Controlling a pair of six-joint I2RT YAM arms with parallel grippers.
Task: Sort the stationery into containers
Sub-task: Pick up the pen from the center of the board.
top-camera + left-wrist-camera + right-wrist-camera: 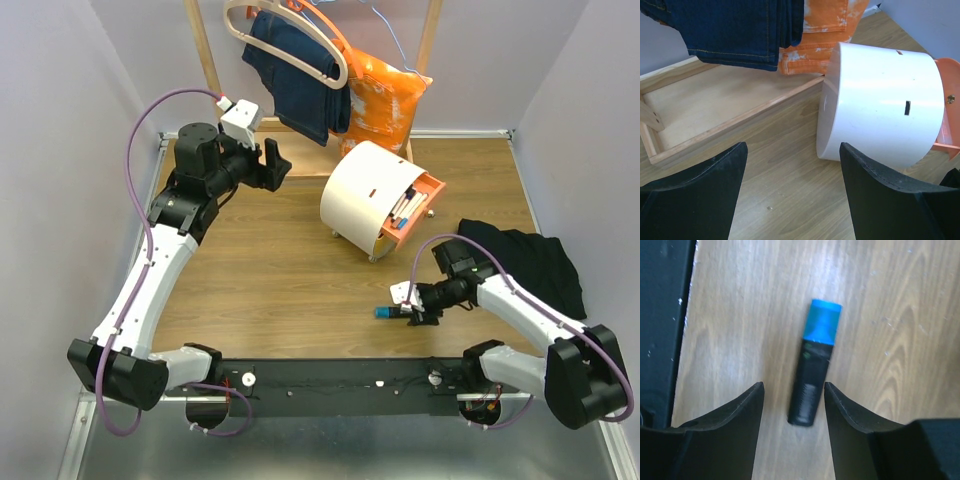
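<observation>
1. Your blue-capped marker lies flat on the wooden table, lower right of centre in the overhead view, with its cap towards the left of that frame.
2. Your right gripper is released. Its fingers stand either side of the marker's black end, with bare wood showing on both sides.
3. Above the marker, at upper centre, stands the cream-white cabinet. One orange drawer is pulled out to the right and holds several pens.
4. A dark cloth lies crumpled at the right edge, near your right arm.
5. Your left gripper, at upper left, is spread wide and grasps nothing. It faces the cabinet's white shell and is well apart from it.
6. Along the top edge, jeans and an orange bag hang on a wooden rack.
</observation>
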